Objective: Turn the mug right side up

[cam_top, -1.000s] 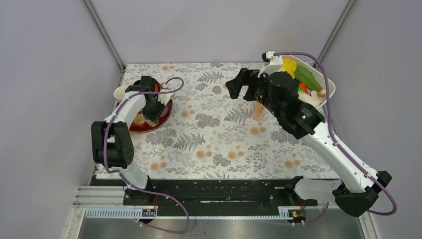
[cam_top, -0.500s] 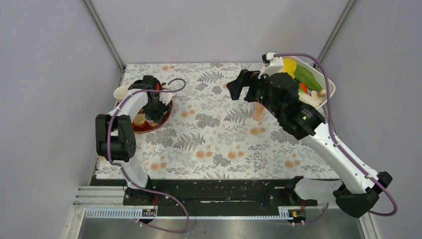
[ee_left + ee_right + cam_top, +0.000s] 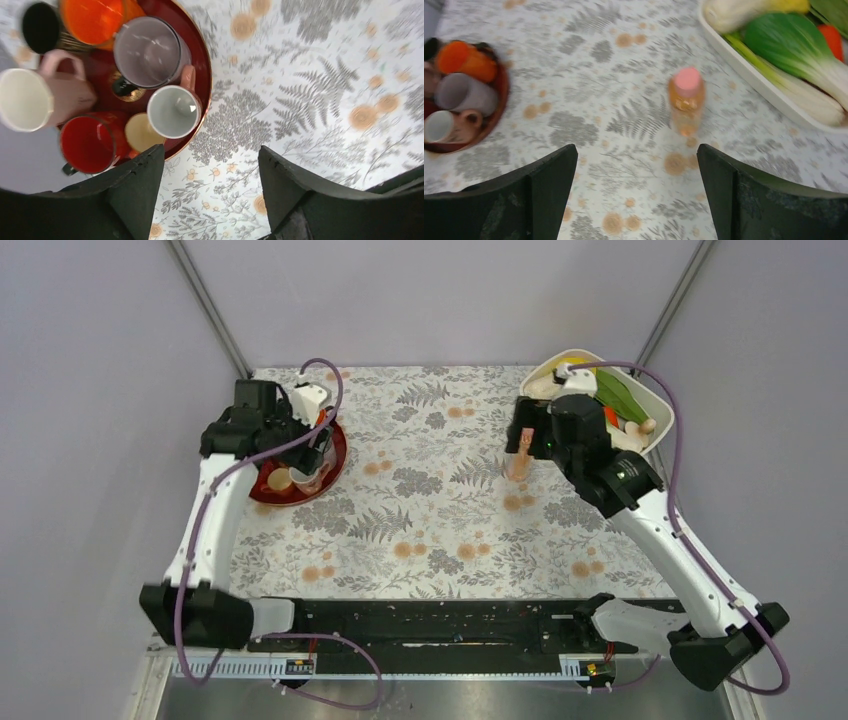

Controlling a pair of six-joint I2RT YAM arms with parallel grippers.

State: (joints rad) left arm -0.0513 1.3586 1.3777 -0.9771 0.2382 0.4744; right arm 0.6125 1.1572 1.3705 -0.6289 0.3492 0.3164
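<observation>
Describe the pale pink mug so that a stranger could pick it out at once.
Look to the round dark red tray on the left side of the fern-print table. At its rim, between the black cup and the glossy red mug, is the mug. It alone is pale pink, with a looped handle and a whitish inside.

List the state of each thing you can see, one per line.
pale pink mug: mouth showing, not upside down; upright or tilted unclear; nothing grips it
greyish-mauve mug: upright, empty
red mug: upright, empty
small pink cup: upright, empty
bottle: standing, pink cap on
left fingers: open, empty
right fingers: open, empty
</observation>
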